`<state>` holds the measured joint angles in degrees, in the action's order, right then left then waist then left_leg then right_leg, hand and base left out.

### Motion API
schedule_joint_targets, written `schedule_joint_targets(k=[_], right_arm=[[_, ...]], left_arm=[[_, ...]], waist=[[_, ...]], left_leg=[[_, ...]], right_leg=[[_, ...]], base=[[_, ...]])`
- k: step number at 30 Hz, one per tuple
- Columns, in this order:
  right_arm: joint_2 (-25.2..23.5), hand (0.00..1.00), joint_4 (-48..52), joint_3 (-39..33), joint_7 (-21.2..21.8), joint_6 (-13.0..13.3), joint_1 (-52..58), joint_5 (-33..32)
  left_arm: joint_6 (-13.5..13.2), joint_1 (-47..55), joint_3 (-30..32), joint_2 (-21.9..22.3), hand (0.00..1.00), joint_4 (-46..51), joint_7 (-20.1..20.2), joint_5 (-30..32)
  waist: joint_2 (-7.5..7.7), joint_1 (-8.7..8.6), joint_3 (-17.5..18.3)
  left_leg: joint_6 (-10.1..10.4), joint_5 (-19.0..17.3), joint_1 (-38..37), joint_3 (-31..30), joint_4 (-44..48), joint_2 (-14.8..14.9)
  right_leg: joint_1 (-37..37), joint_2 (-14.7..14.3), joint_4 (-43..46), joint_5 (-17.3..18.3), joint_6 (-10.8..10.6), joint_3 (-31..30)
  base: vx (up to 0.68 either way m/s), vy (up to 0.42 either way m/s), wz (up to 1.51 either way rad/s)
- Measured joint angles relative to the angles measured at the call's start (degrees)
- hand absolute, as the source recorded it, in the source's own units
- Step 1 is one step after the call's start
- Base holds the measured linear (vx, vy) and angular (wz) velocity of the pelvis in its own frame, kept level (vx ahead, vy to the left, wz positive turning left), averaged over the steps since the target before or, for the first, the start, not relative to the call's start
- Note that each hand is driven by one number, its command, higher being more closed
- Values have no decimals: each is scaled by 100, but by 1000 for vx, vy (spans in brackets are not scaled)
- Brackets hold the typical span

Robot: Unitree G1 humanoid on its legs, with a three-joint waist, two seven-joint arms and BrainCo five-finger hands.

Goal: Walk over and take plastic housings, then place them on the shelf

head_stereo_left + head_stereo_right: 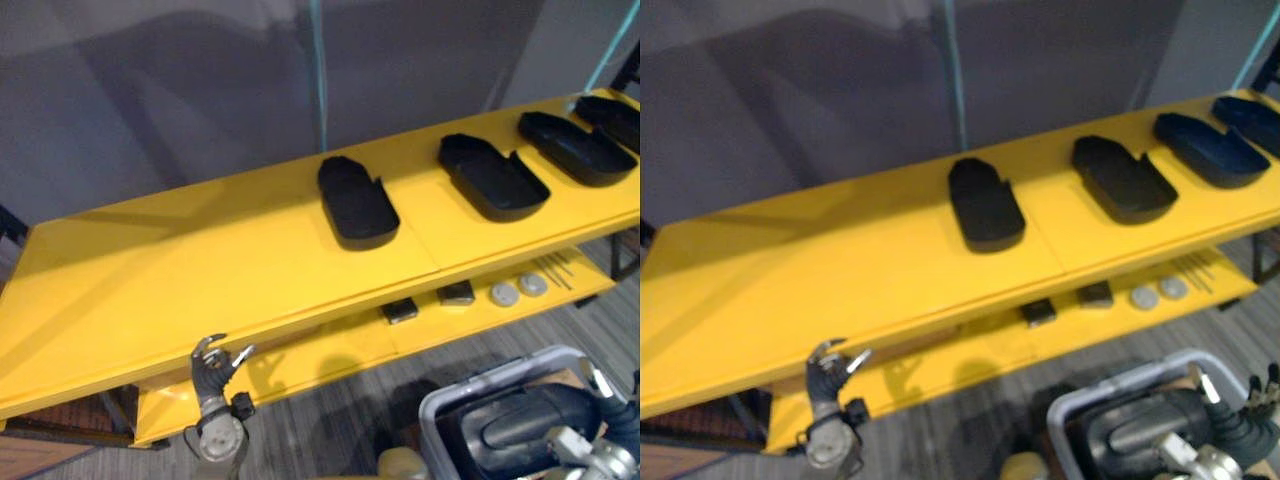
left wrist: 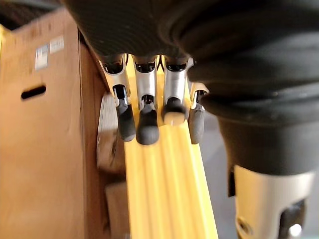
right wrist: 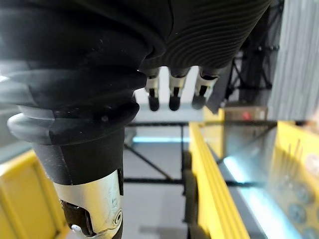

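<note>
Black plastic housings (image 1: 510, 425) fill the grey bin (image 1: 470, 388) at lower right, cut off by the frame edge, so their count is unclear. Four shelved housings (image 1: 357, 202) sit spaced along the yellow shelf (image 1: 180, 270), probably already placed. Left hand (image 1: 212, 370), lower left, and right hand (image 3: 172, 94) hang loose-fingered and empty.

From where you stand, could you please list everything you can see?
shelf: one, yellow, two levels
housings: four, black, in a row on its top level
blocks: two, dark, lower level
discs: two, grey, beside the blocks
rods: a few, thin, lower level's right end
bin: one, grey, on the floor, dark parts inside
box: one, brown cardboard, by the left hand
left hand: fingers relaxed, empty, at the shelf's front edge
right hand: fingers relaxed, empty, by the bin
</note>
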<state>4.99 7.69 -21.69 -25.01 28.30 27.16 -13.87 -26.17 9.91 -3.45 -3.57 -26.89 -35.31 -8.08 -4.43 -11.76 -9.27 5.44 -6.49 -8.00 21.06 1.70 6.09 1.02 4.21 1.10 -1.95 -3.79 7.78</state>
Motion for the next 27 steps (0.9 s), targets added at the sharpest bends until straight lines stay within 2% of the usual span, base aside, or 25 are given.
schedule_joint_targets(k=[2, 8, 11, 13, 15, 19, 23, 24, 25, 27], right_arm=[[59, 0, -60, 21, 1, -19, -137, 0], [145, 0, -141, 44, 7, -338, -275, 6], [183, 0, -140, 44, 24, -487, -319, 4], [226, 0, -137, 30, 78, -609, -404, 3], [287, 0, -126, 32, 157, -697, -496, 4], [431, 0, -119, 30, 269, -888, -594, 6], [449, 0, -119, -52, 372, -924, -589, 3], [449, 0, -120, -81, 392, -924, -585, 2], [448, 0, -128, -102, 391, -923, -559, 1], [439, 0, -175, -138, 385, -922, -469, -1]], left_arm=[[-8, -36, 263, 66, 0, -136, -4, -54], [-110, -91, 846, 59, 0, -350, 21, -221], [-107, -92, 1129, -2, 0, -383, 454, -539], [52, -96, 1303, -125, 0, -385, 982, -602], [257, -101, 1411, -252, 0, -384, 1216, -606], [670, -172, 1580, -454, 0, -392, 1140, -792], [745, -286, 1835, -485, 0, -540, 651, -1206], [727, -292, 2013, -495, 0, -633, 325, -1395], [728, -316, 2252, -482, 0, -1166, -62, -1593], [542, -274, 2603, -362, 0, -1902, -671, -1857]], waist=[[-27, 11, -2], [-27, 28, -3], [-33, 85, -6], [-47, 151, -14], [-91, 155, -48], [-158, 125, -86], [-156, 38, -88], [-150, -1, -92], [-138, -18, -100], [-61, -4, -154]], left_leg=[[2, 1, -71, -43, -13, 28], [15, 9, -100, -282, -34, 35], [15, 9, -112, -327, -36, 36], [15, 9, -117, -337, -35, 35], [15, 9, -173, -343, -40, 31], [3, 0, -206, -329, -38, 30], [0, -3, -205, -329, -34, 31], [-1, -4, -205, -329, -35, 32], [-2, -4, -203, -329, -38, 31], [-2, -4, -198, -346, -44, 28]], right_leg=[[87, -21, 13, 60, 19, 55], [198, -6, 76, 207, 10, 302], [224, 1, 114, 263, -10, 322], [232, 5, 126, 289, -10, 334], [284, 12, 130, 306, -13, 341], [301, 17, 134, 335, -16, 340], [303, 18, 131, 346, -19, 347], [303, 17, 129, 347, -20, 353], [302, 16, 119, 348, -21, 355], [311, 17, 109, 352, -25, 387]], base=[[33, -19, 14], [37, -19, 20], [38, -1, 9], [35, -7, 3], [0, 0, 0], [-3, -1, -1], [0, 0, 0], [0, 0, 0], [0, 0, 0], [23, -9, 10]])
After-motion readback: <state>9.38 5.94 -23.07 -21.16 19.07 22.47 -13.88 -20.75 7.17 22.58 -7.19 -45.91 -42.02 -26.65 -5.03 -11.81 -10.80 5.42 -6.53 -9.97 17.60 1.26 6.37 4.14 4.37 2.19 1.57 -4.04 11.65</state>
